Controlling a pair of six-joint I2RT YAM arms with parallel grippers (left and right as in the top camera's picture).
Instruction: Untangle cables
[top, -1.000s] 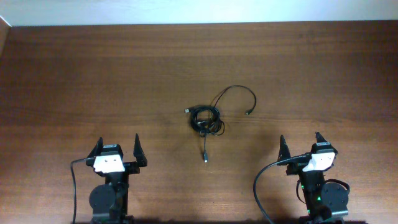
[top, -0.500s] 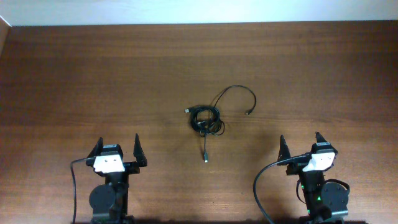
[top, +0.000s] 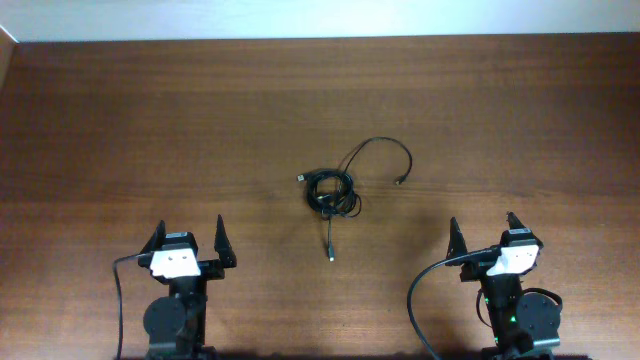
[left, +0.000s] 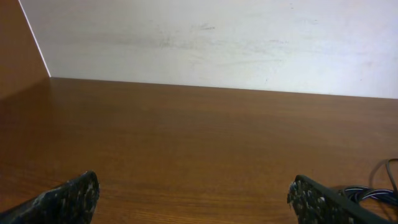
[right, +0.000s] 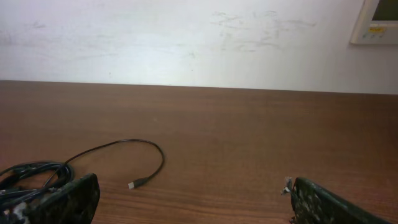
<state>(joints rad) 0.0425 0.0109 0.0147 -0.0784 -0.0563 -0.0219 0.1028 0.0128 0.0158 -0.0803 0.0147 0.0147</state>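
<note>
My left tool (top: 190, 232) and right tool (top: 482, 226) sit at the near edge of the table (top: 150, 110), fingers spread wide apart and empty. The cables (top: 333, 192) lie in a knotted bundle mid-table, ahead of and between both tools, well apart from each, with loose plug ends trailing out

The cables (top: 332, 192) lie bunched near the middle of the surface (top: 150, 120). They are ahead of and between the left jaws and the right jaws, which sit well apart at the near edge. From the bunch, one strand loops toward the far side and ends to the bunch's right, another runs toward the near edge, and a short end sticks out left; a wall (top: 320, 18) stands behind the far edge.
</note>
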